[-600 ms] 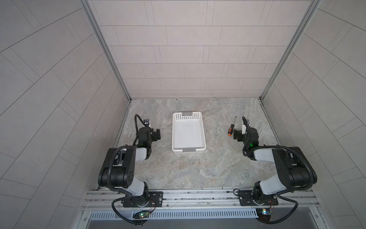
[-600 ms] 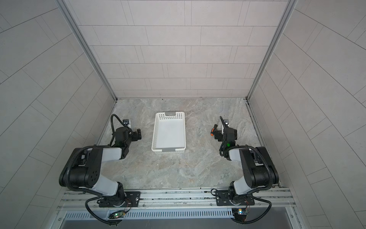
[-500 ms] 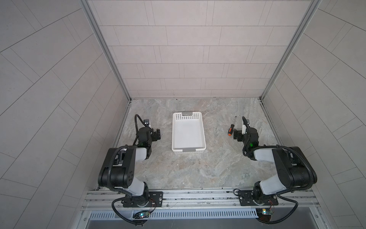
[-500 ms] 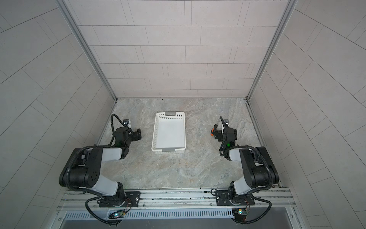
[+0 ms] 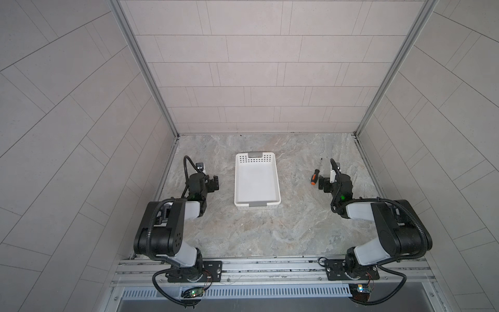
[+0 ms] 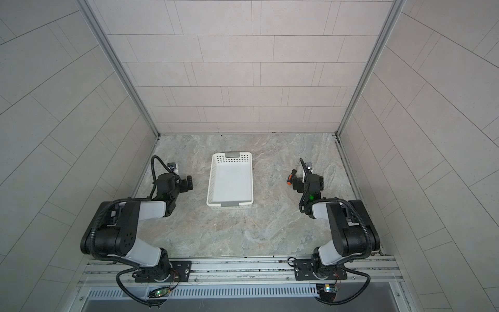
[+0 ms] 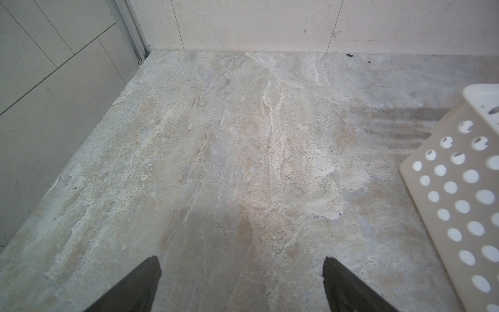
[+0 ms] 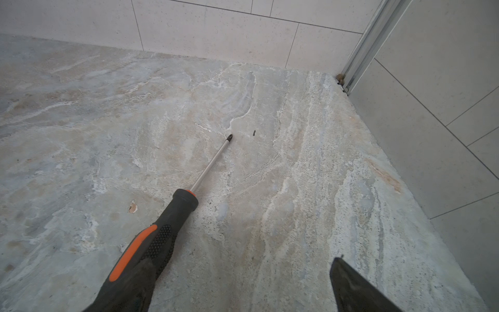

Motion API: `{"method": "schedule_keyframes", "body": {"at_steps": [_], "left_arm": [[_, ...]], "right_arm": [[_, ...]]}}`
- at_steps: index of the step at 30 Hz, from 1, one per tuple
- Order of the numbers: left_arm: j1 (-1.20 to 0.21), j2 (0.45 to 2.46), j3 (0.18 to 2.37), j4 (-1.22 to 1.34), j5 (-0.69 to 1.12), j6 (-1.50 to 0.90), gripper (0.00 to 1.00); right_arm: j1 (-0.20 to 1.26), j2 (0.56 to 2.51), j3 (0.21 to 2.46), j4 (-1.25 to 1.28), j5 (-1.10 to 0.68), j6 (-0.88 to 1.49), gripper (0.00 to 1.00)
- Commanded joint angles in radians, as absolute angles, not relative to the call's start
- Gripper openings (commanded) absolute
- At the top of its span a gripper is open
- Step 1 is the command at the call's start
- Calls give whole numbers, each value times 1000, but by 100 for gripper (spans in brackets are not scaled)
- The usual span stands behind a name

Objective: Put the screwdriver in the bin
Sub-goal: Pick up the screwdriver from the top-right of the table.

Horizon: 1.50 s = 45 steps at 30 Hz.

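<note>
Left wrist view: the left jaws are spread apart above bare counter, gripping nothing, with the perforated wall of the bin close by. In both top views the bin sits mid-counter with nothing in it. Further right, well apart from it, the screwdriver lies flat on the counter, just beside the right jaws. Those are spread wide too. In the right wrist view the screwdriver has its handle by one jaw rather than centred in the gap, and I cannot tell whether the two touch. My worry is that closing from here would shove the round handle aside or set it rolling instead of catching it. Its long axis runs from the robot's side towards the back wall, with the tip pointing away and slightly rightward and the orange end nearest the robot.
</note>
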<state>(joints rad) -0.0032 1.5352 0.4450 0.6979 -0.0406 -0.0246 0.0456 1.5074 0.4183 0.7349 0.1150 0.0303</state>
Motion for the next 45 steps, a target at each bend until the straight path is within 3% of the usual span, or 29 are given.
{"method": "schedule_keyframes", "body": {"at_steps": [1, 18, 21, 24, 26, 38, 45], "left_arm": [[-7, 1531, 457, 711, -34, -12, 100], [-31, 1480, 450, 684, -100, -9, 100], [-30, 1398, 480, 554, -158, -46, 100], [-31, 1332, 563, 339, -240, -72, 100], [-31, 1299, 577, 297, -220, -78, 100], [-34, 911, 600, 114, -128, -213, 100], [-36, 959, 678, 8, -52, -297, 100]], "right_arm": [[47, 1503, 417, 741, 126, 31, 100], [67, 1493, 410, 747, 187, 31, 100], [67, 1441, 376, 766, 204, 40, 100], [67, 1317, 362, 663, 19, -32, 100], [69, 1254, 393, 568, -71, -66, 100], [94, 1051, 465, 425, 20, 58, 100], [190, 991, 612, 196, 38, 111, 100]]}}
